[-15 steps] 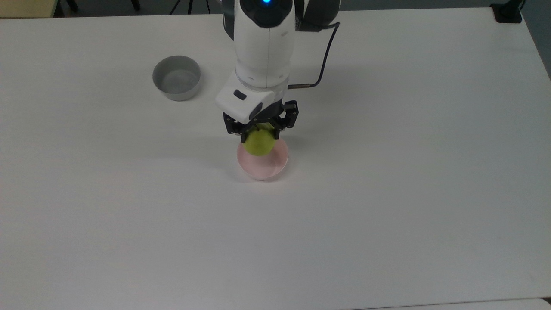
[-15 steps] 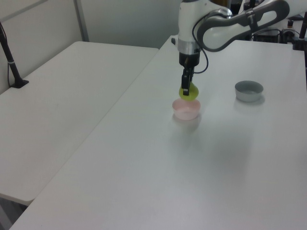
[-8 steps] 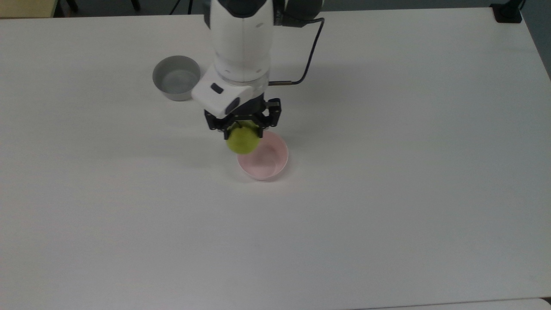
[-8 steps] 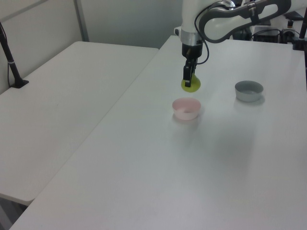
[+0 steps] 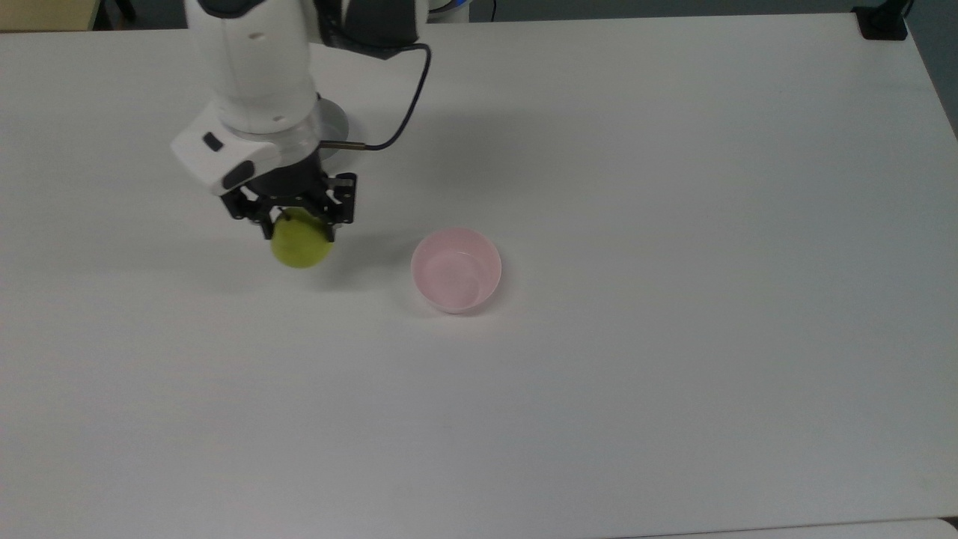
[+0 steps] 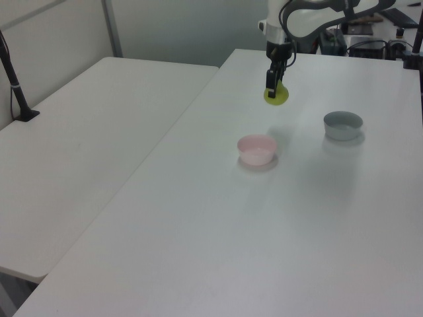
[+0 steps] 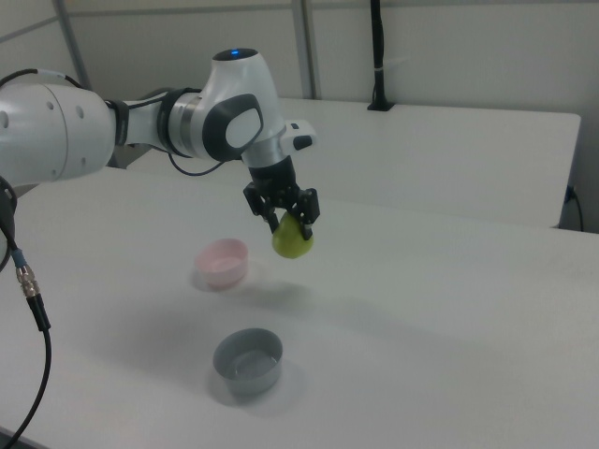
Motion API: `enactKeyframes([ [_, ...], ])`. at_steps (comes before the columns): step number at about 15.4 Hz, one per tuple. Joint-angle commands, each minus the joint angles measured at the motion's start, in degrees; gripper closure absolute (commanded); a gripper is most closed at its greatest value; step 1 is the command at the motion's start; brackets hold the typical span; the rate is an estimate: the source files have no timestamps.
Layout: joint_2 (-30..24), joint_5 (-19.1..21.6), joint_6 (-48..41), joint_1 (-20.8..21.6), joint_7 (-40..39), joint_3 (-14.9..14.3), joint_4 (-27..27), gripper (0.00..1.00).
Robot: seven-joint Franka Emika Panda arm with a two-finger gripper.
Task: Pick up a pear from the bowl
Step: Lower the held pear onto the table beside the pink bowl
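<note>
The fingers [image 5: 296, 221] have carried the pear [image 5: 301, 245] clear of the bowl [image 5: 456, 270].

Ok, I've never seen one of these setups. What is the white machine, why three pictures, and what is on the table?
The white machine is a robot arm. At its tip is a gripper whose two jaws are shut on a yellow-green pear, held in the air above the white table.

The three pictures show one moment from three cameras: the top view looks down on the table, the left and right views look across it from the sides.

On the table stand a pale pink bowl, now empty, and a grey bowl. In the top view the arm covers most of the grey bowl.
</note>
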Motion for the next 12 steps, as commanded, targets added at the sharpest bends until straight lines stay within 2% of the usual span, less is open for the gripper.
enactKeyframes([
  [1,1.74,-0.52,3.35,-0.25,-0.92,0.05,-0.69,0.43],
  [5,3.93,-2.01,4.4,-0.6,-0.92,-0.04,-0.69,0.43],
  [12,6.84,-2.19,10.9,-1.65,-0.75,-0.04,-1.3,0.41],
])
